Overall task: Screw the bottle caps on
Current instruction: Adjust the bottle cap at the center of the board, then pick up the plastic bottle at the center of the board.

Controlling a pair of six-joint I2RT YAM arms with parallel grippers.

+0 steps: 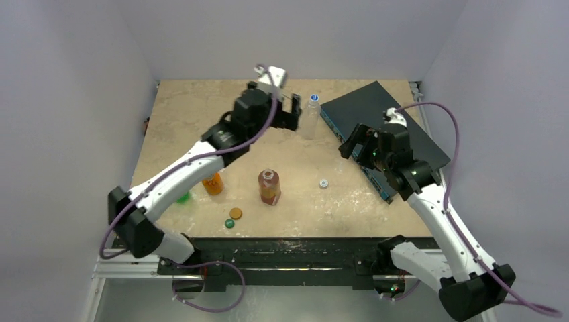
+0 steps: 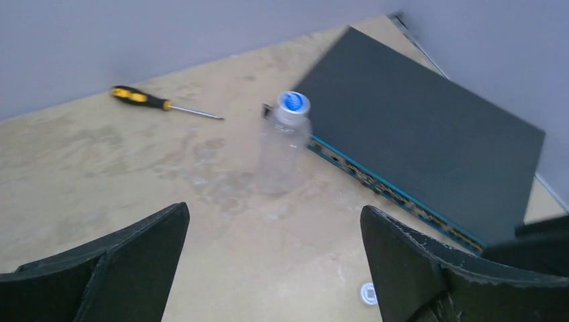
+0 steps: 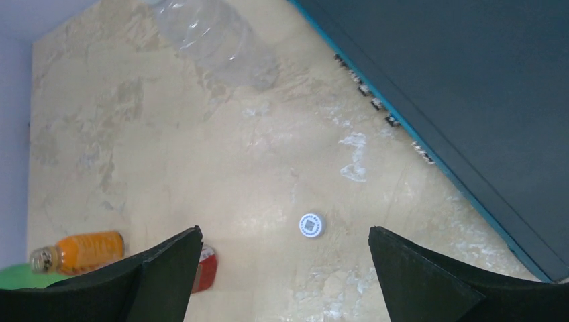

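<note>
With left gripper and right gripper both gaping, empty — probably white cap next: centre right over it, descend straight, pinch rim level.

- clear bottle, R wrist view: cut by top edge, only lower body shows; neck + cap out of frame.
- green bottle, top view, well near-left of clear bottle: mostly under left arm, just a green patch shows.
- orange bottle, next to it: partly under same arm.
- red-label bottle, R wrist view: only a red sliver past right gripper finger.
- white cap, L wrist view, nearer than clear bottle: at left gripper finger edge, marking too small to read.
- dark box, R wrist view, right of clear bottle: cut by top + right edges.
</note>
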